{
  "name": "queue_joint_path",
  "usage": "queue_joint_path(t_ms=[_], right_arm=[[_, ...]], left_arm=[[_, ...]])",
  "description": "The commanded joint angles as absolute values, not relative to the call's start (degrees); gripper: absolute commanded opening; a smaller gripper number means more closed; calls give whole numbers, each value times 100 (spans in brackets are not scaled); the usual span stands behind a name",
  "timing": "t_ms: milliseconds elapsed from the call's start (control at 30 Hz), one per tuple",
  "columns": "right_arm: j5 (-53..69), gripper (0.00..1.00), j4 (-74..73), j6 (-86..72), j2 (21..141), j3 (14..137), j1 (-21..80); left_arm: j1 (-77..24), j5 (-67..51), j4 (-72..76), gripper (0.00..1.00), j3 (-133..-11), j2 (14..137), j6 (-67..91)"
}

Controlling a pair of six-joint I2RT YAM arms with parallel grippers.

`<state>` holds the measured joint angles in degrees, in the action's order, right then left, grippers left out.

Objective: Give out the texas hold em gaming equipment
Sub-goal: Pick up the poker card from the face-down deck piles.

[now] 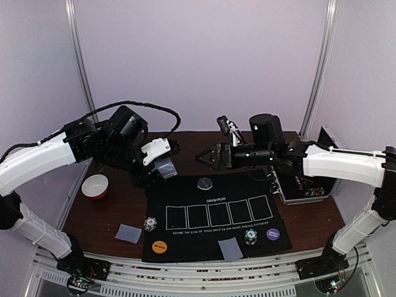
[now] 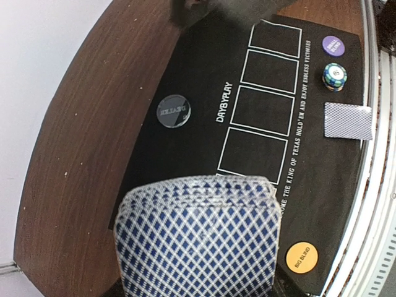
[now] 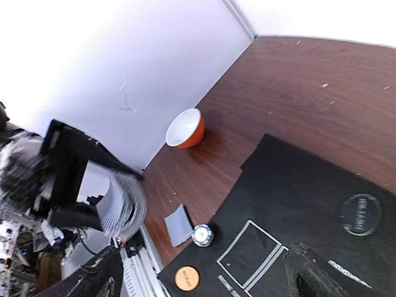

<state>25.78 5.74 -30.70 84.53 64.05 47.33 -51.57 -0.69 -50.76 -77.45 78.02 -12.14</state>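
Observation:
My left gripper is shut on a fanned deck of blue-backed playing cards above the far left corner of the black mat; the deck hides its fingers in the left wrist view. My right gripper hangs open and empty over the mat's far edge, its jaws pointing at the deck. The clear dealer disc lies just below it. Dealt cards lie at the front left and front middle. Chip stacks, an orange disc and a purple disc sit along the front.
An orange bowl with a white inside stands on the wooden table at the left. An open silver case sits at the right, beside the mat. The mat carries several white card outlines.

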Motion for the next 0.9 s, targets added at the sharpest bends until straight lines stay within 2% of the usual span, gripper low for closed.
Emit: queue_joint_path(t_ms=[0,100,500,867], right_arm=[[3254,93,1208,-3707,9233,7235,5010],[3505,94,1103,-3596,9705,7765,5181],[3500,92,965,-3324,10467,8245,5399],[2721,70,-222,-2698,10111,8319,5374]], left_arm=[[-5220,-445,-4834,52,-7749,7716,-1494],[-5229,-428,-4833,52,-7761,7719,-1510],[-5238,-334,-4834,51,-7824,7764,-1520],[-5238,-177,-4818,49,-7761,7755,-1550]])
